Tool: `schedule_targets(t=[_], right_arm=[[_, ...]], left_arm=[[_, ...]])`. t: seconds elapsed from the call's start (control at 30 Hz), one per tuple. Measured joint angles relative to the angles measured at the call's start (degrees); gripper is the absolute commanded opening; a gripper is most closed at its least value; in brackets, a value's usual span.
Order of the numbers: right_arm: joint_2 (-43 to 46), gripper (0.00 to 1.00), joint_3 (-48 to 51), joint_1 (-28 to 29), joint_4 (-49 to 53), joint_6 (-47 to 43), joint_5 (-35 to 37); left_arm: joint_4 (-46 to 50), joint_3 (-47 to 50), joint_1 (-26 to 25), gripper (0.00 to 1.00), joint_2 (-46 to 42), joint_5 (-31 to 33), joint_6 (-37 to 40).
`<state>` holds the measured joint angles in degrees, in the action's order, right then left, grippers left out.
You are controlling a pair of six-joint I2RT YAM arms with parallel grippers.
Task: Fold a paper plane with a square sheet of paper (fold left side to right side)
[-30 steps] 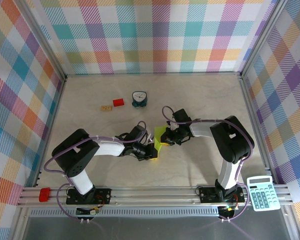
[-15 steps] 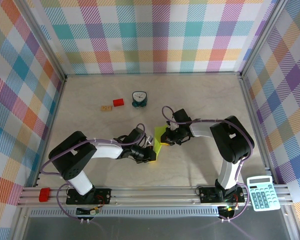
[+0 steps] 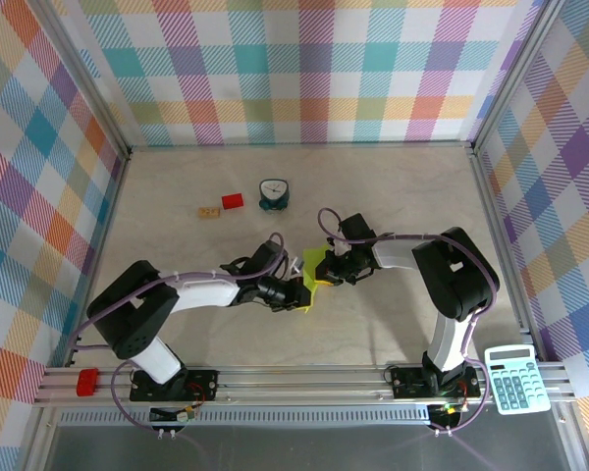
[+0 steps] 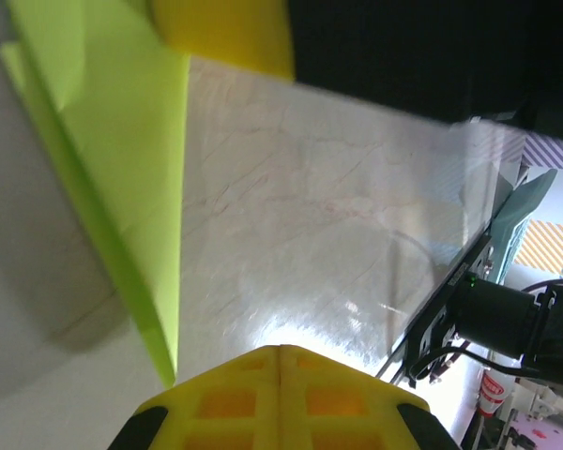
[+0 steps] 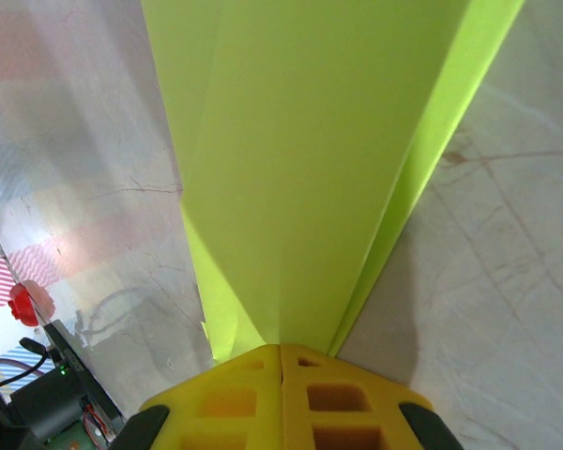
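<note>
Table (image 3: 393, 186): pale marbled top, with both arms reaching to the middle.

Paper sheet (image 3: 315, 263): lies mid-table between the two grippers. It is already folded into a narrow, layered wedge.

Progress (judgement): early folds done, with stacked layers and a long crease visible. It is not yet a finished dart, so the left-over-right fold and the wing shaping look outstanding.

Right gripper (image 5: 281, 349): fingers together, pinching the narrow end of the sheet.

Left gripper (image 4: 280, 352): fingers together. The paper's sharp corner ends just left of the tips. Cannot tell whether it is pinched.

Views:
- The right wrist shows the layers and the pinch.
- The left wrist shows the corner lifted above its shadow.
- The top view gives the layout, with the calculator (image 3: 513, 378) near right and the teal clock (image 3: 273, 193) and red block (image 3: 233, 201) far left.
</note>
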<state>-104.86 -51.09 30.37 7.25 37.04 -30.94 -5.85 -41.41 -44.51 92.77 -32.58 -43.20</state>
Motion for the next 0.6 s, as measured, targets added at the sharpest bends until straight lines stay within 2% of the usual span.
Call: schedule_targets(t=[0.27, 0.6], right_arm=[[-0.1, 0.0, -0.2, 0.0, 0.2, 0.0, 0.0], [-0.4, 0.0, -1.0, 0.0, 1.5, -0.4, 0.0]], left_arm=[[1.6, -5.7, 0.0, 0.0, 6.3, -0.4, 2.4], [4.1, -5.4, 0.2, 0.0, 7.3, 1.7, 3.9]])
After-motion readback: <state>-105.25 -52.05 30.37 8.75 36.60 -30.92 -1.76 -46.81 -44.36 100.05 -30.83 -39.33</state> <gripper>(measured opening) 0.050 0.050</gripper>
